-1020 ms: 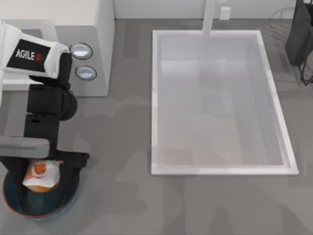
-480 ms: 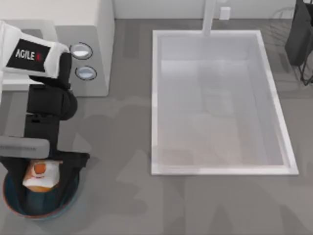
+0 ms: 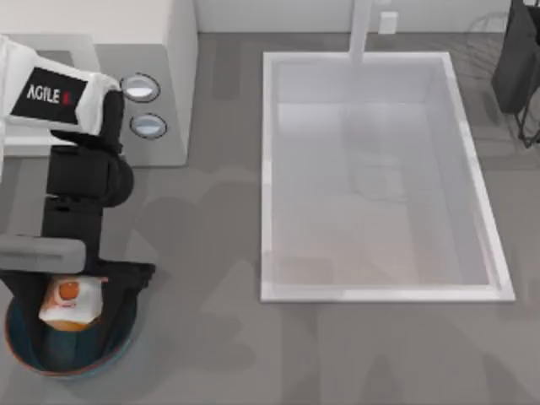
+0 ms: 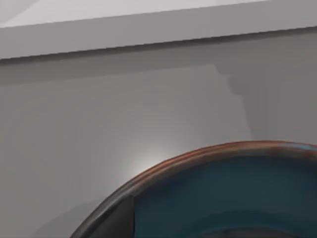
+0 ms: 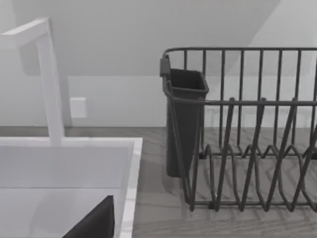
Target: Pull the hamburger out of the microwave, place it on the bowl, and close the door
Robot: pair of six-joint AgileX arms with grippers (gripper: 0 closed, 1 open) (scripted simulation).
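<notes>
The left pincer [image 3: 72, 291] is hanging over the bowl [image 3: 25, 359] at the tabletop's [image 3: 202, 337] front left corner, with the hamburger [image 3: 69, 302] at its tip; whether it is gripping I cannot tell. Behind the arm the microwave [image 3: 160, 51] is sitting, left of the sink [image 3: 270, 169]. A dish rack [image 5: 247, 139] is standing beside the sink.

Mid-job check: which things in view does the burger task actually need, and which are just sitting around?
For the job:
hamburger, over the bowl under the left gripper
bowl, near left of the table
microwave, far left

Just lying about:
sink, middle of the table
faucet
dish rack, far right
</notes>
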